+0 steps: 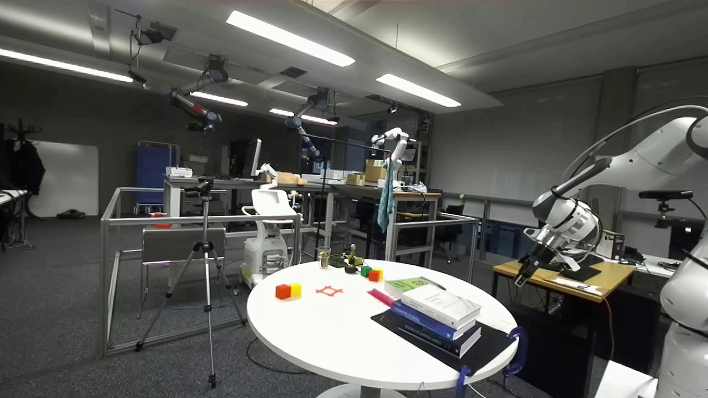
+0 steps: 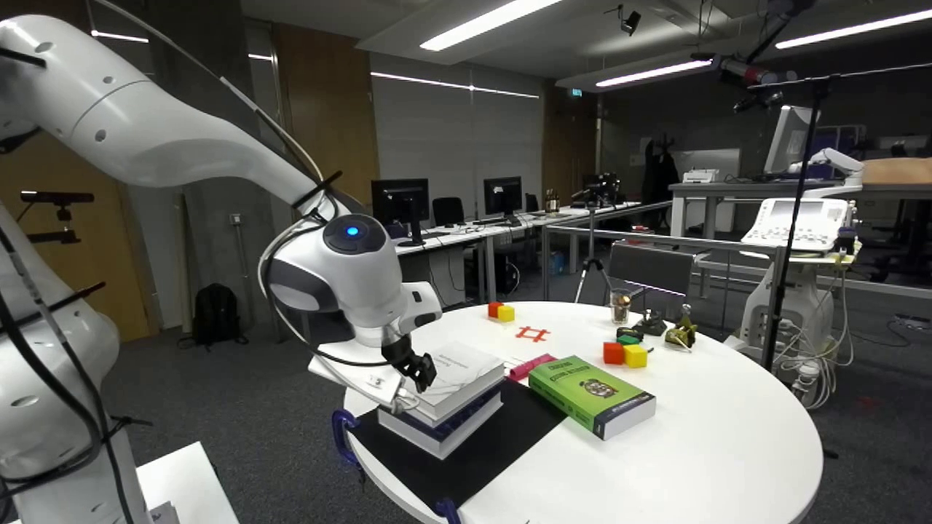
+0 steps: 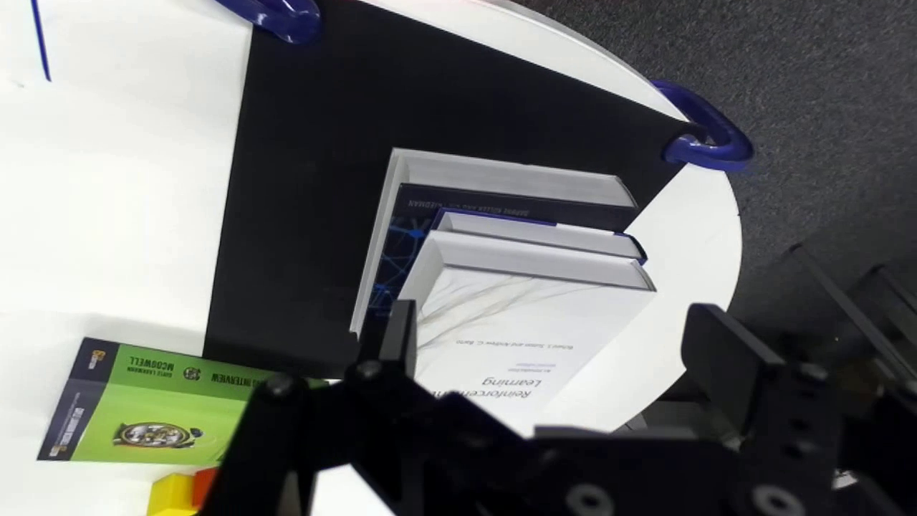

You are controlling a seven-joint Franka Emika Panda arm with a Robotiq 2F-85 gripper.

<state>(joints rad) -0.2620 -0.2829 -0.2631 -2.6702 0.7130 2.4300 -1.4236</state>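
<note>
Tabletop (image 1: 310, 342): round and white; in the wrist view its rim curves past 2 o'clock of the hand (image 3: 555, 338).
Black mat (image 3: 301, 215): mostly towards 10 and 11 o'clock, under the book pile (image 1: 437, 319).
Book pile: white book (image 3: 501, 322) uppermost, blue book (image 1: 425, 321) beneath, dark book (image 1: 431, 339) at the bottom; edges uneven, so a shove could slide them.
White book: between the fingers (image 3: 716, 351) in that view; probably too broad to span, so a slow approach to one edge seems best.
Green book (image 3: 165, 401): 9 o'clock, by the mat's edge.
Hand: wide, holding nothing, raised near the pile; worth squaring to an edge before lowering.
Blue clamps (image 3: 720, 150): 11 and 1 o'clock; best avoided.
Cubes (image 3: 170, 494): yellow and red, 8 o'clock.
</note>
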